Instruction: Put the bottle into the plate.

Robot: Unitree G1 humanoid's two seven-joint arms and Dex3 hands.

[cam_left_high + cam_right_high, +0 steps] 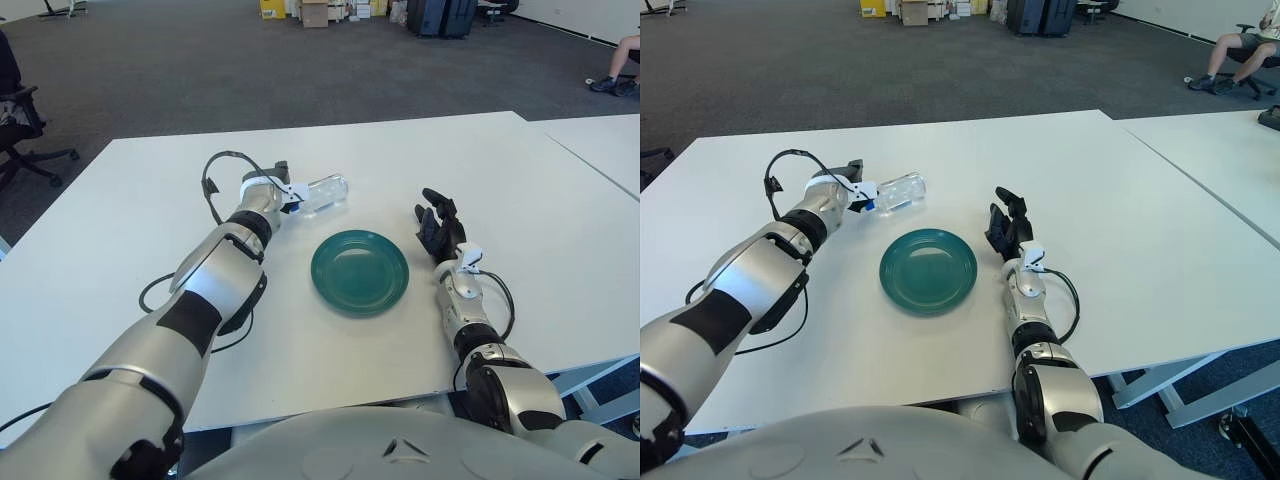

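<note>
A clear plastic bottle (325,191) with a blue cap lies on its side on the white table (520,190), just beyond the upper left of the green plate (360,271). My left hand (287,190) is at the bottle's cap end, with its fingers not yet closed around the neck. The bottle's body points right, away from the hand. The plate holds nothing. My right hand (437,225) shows to the right of the plate, with its fingers relaxed and holding nothing.
A black cable (215,175) loops beside my left wrist, and more cable lies along the left forearm (150,292). A second white table (600,145) adjoins at the right. An office chair (18,125) stands off the table at the left.
</note>
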